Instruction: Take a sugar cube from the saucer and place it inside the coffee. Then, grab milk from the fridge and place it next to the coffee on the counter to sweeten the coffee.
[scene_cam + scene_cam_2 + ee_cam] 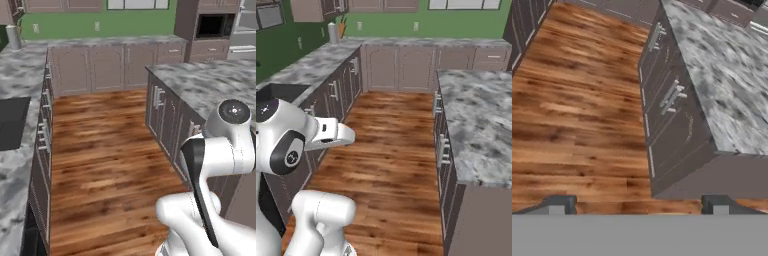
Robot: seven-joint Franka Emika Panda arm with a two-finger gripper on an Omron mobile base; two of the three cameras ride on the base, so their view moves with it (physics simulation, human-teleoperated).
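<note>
In the hand view my gripper is open, its two dark fingertips wide apart with nothing between them, hanging over the wooden floor beside the end of an island. The counter of grey marbled stone tops that island. The pale fridge stands at the far right, past the island. The sugar cube, the saucer, the coffee and the milk are out of view.
A second run of counter lines the left wall, with a black inset panel and a grey canister. A black microwave sits in tall cabinets. A wooden floor aisle runs between the two cabinet rows.
</note>
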